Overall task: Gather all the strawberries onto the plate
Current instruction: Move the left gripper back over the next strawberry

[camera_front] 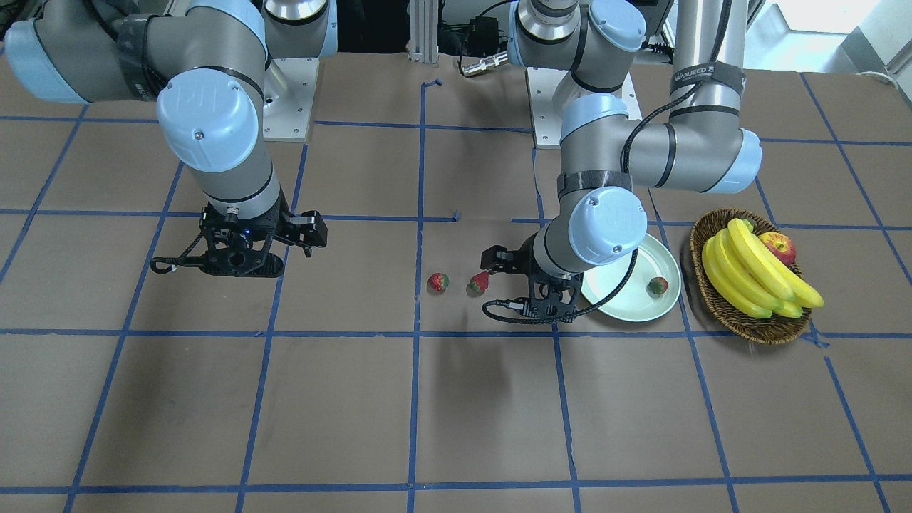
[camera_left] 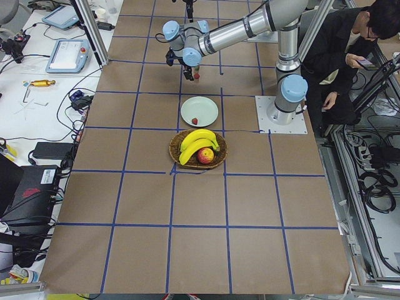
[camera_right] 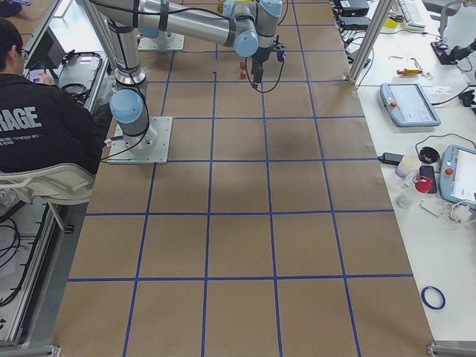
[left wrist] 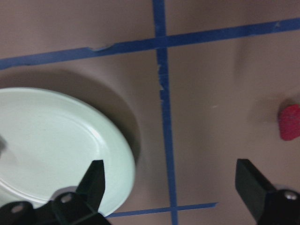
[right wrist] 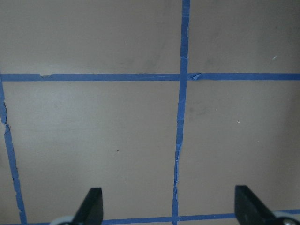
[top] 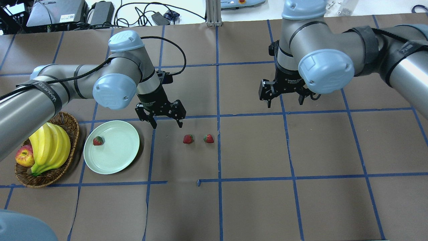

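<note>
left end effector hovered with fingers apart, empty, over the bench between plate and the nearer strawberry. right end effector was also apart and empty, well away.

risk, as judged: the berries are tiny and lay close together. an off-centre descent could send one rolling or bump the far strawberry.

count: three strawberries, with one plated strawberry and two on the bench; one plate; one basket; one banana bunch; one apple.
</note>
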`<action>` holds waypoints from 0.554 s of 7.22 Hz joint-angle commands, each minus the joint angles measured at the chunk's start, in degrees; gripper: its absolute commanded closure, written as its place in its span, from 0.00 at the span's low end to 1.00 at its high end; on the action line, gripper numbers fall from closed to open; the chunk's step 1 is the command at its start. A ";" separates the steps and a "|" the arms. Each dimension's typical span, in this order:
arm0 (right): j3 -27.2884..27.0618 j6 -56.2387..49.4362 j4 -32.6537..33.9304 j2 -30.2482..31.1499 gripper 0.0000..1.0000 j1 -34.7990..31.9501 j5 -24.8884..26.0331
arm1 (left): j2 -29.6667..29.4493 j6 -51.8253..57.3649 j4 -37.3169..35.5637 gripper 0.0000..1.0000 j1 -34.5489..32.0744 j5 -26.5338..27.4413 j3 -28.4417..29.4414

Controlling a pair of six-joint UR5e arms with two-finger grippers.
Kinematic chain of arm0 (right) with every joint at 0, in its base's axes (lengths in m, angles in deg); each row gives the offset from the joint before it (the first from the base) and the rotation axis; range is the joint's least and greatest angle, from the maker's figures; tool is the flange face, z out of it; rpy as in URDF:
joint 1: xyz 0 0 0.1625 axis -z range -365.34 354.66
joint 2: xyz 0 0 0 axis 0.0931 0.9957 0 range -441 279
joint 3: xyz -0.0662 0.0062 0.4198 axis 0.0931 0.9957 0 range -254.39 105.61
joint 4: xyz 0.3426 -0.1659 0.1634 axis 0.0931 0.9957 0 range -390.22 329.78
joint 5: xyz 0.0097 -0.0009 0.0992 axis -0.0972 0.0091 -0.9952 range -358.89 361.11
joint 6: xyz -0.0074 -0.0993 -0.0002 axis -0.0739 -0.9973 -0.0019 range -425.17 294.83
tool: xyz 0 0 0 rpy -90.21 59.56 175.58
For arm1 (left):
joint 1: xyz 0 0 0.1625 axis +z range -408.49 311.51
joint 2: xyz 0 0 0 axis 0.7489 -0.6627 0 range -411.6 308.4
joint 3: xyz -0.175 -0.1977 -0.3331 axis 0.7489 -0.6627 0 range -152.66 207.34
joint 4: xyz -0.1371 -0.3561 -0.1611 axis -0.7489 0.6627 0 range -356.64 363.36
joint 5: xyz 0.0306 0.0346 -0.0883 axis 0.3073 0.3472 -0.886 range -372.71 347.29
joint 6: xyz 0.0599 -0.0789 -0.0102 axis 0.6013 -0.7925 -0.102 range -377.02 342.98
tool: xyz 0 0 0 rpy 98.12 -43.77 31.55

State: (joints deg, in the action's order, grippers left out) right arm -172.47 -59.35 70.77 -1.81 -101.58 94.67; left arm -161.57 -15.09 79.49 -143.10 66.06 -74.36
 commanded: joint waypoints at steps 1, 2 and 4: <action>0.00 -0.01 0.00 0.00 0.00 0.00 0.05 | -3.03 0.53 -0.36 0.03 -0.67 -2.92 -0.08; -0.09 -0.01 0.00 0.00 0.00 0.00 0.05 | -4.62 0.53 -0.89 0.06 -1.28 -2.92 -0.16; -0.79 -0.19 1.31 0.00 0.00 0.00 0.14 | -6.91 0.27 -1.16 0.10 -2.77 -2.92 -0.08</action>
State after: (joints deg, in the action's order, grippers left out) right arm -172.84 -59.45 71.39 -1.81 -101.58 94.77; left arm -167.10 -14.67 78.48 -145.01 63.17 -74.50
